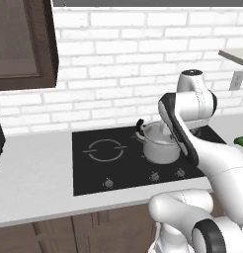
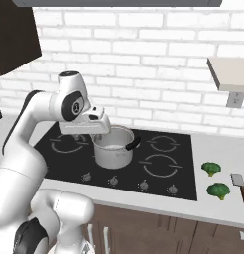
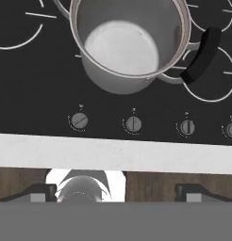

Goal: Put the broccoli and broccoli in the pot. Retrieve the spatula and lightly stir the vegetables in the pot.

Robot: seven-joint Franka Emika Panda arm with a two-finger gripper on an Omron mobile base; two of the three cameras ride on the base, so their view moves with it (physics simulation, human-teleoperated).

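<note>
The steel pot (image 2: 113, 149) stands on the black cooktop, and its inside (image 3: 121, 47) looks empty in the hand view. One black handle (image 3: 201, 53) juts out to the right. My gripper (image 3: 116, 193) hovers above the pot's near side, open, its two tips wide apart with nothing between them. In the right base view the white hand (image 2: 87, 123) sits just over the pot's left rim. Two green broccoli florets (image 2: 211, 168) (image 2: 218, 190) lie on the counter right of the cooktop, far from the gripper. The spatula (image 2: 241, 191) lies beside them at the right edge. One broccoli (image 1: 240, 142) shows at the right edge of the left base view.
The cooktop (image 2: 163, 166) has a row of knobs (image 3: 133, 124) along its front. A white brick wall stands behind. A shelf (image 2: 230, 74) juts out at upper right, and a dark cabinet (image 1: 22, 44) hangs at upper left. The counter (image 1: 34, 178) stretches to the left.
</note>
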